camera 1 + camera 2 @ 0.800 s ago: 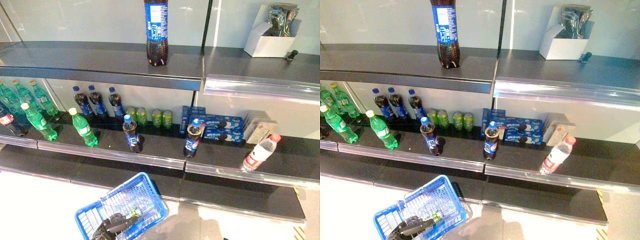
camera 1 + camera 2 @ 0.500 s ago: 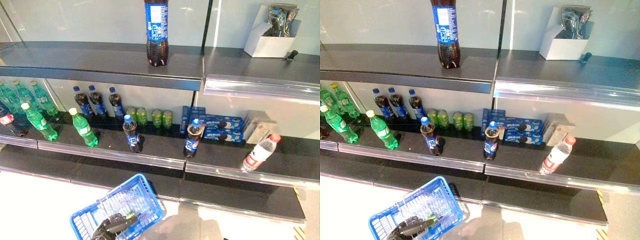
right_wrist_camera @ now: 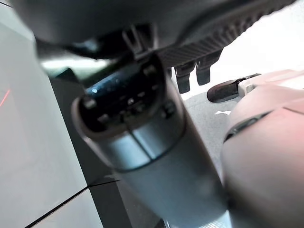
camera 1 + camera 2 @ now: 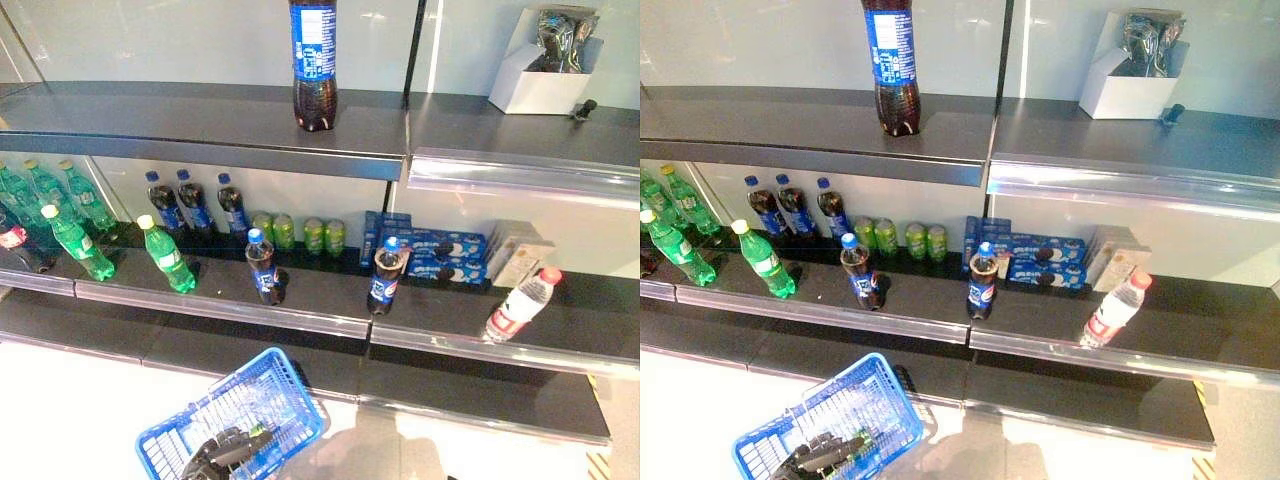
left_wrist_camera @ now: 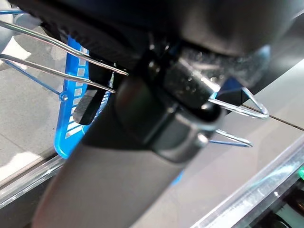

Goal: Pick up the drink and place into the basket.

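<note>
Basket (image 4: 232, 424) shifted leftward below shelves (image 4: 200, 125)

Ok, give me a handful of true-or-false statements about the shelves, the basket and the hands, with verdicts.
1. The left hand is curled round the blue basket handle. True.
2. A large cola bottle stands upright on the top shelf. True.
3. The water bottle with the red cap lies in the basket. False: it stands on the middle shelf, at the right.
4. The right hand grips a green bottle. False: it holds nothing.
</note>
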